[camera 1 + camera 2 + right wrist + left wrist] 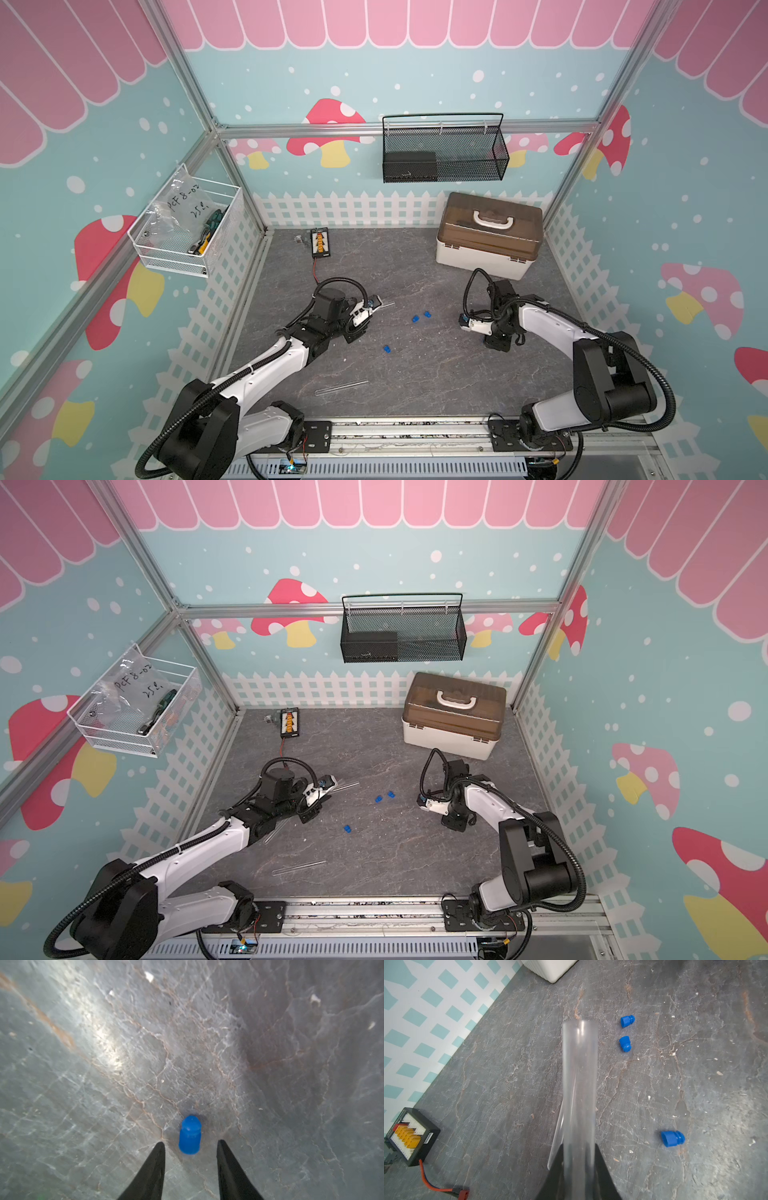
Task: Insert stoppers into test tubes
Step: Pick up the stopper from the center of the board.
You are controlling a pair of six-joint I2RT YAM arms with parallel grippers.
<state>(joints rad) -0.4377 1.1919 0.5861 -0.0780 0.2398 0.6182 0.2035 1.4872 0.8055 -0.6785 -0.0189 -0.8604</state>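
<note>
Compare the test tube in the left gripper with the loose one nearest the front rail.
The gripped tube is clamped in the shut left gripper; the loose tube lies flat, untouched. The gripped tube sits further back; the loose tube is nearer the front rail. Both are clear and unstoppered.

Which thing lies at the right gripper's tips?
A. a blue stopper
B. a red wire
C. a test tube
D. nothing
A: in the right wrist view a stopper lies on the table between the tips of the open right gripper, with a gap on each side.
</note>
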